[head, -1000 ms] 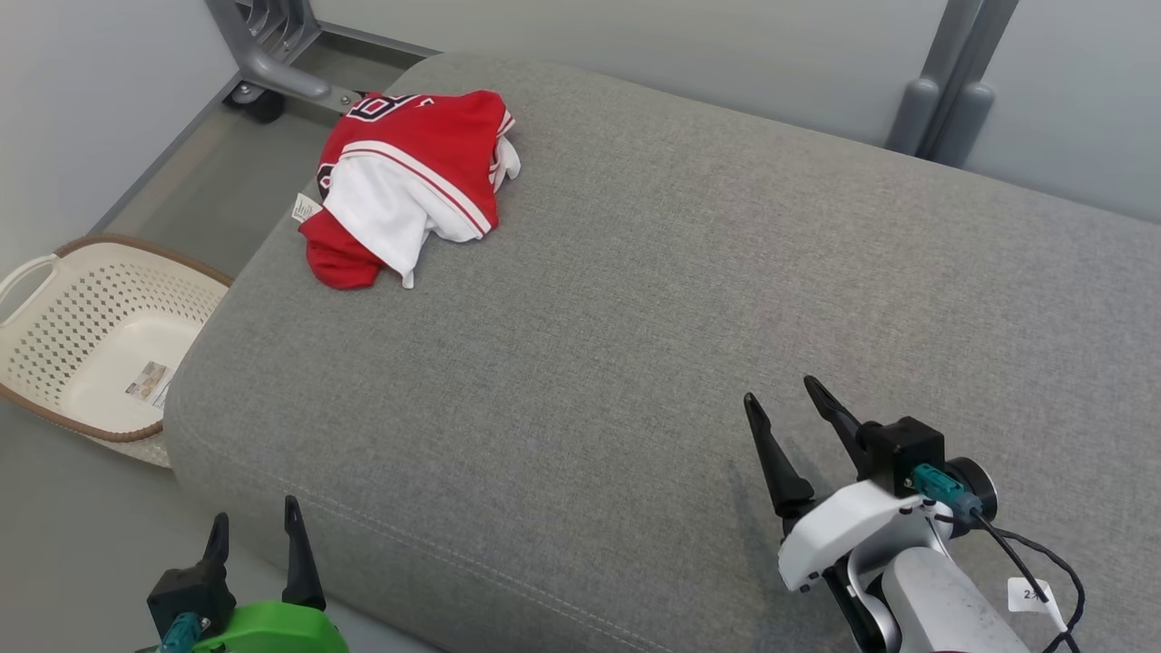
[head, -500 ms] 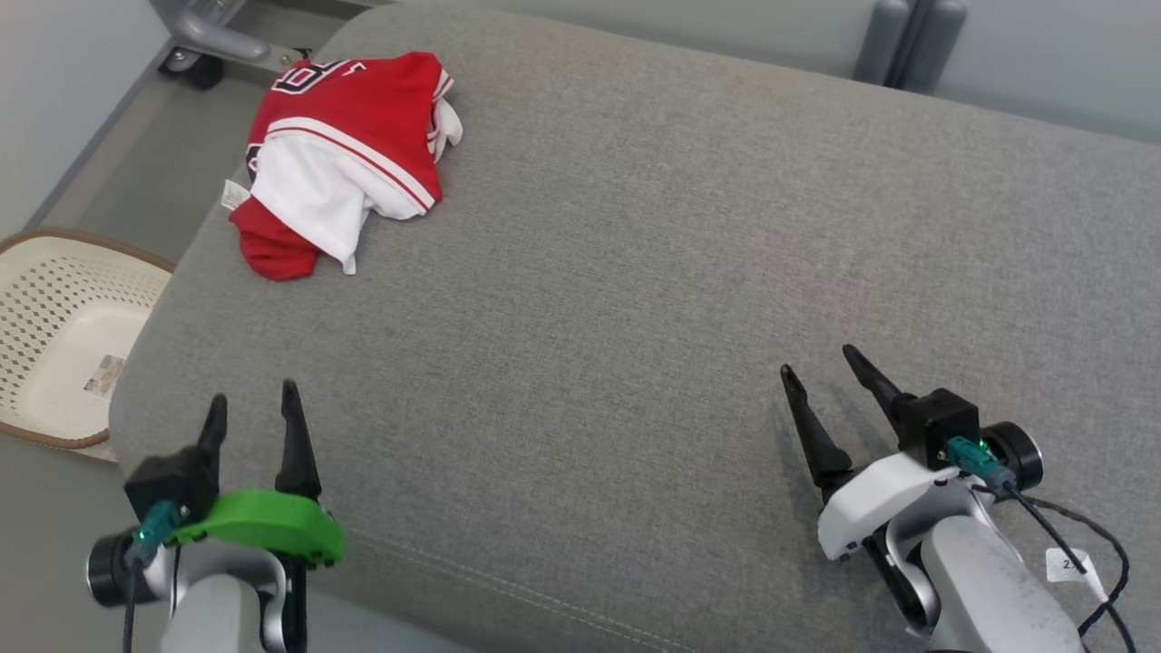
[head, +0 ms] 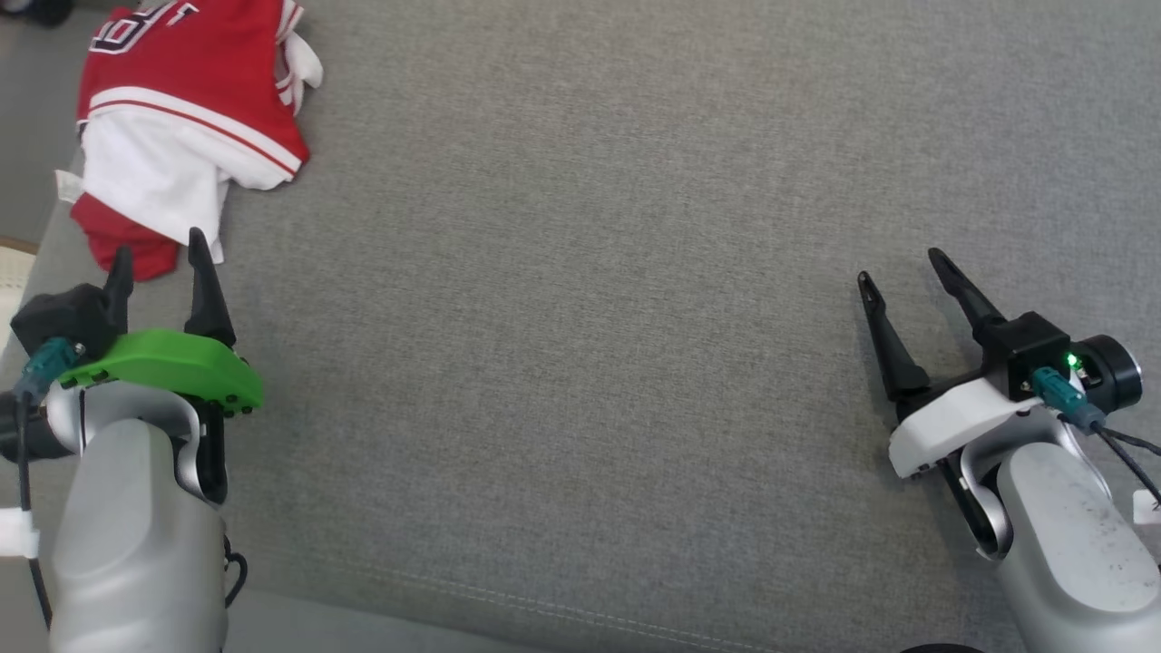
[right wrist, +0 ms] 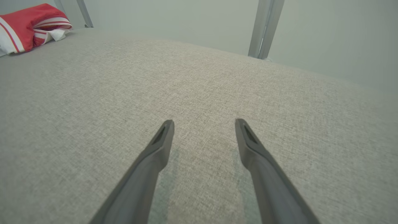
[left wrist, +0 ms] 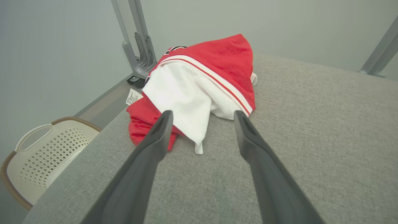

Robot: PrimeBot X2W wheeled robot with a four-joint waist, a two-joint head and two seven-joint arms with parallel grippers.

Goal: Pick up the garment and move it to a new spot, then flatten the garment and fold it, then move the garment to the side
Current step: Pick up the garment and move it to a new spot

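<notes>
Step 1, pickup: I've L gripper (head: 156, 252) wide, empty; garment (head: 181, 82) just beyond at 12 o'clock. R gripper (head: 900, 265) wide, idle. Next, I judge: advance, pinch near edge.

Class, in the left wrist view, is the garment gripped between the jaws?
No, the garment lies on the cushion, and the jaws stand open.

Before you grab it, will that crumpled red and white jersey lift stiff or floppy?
Probably floppy: the jersey lies in soft folds, so it should drape and unfurl when lifted. Likely light too, since its thin fabric sags flat onto the cushion.
</notes>
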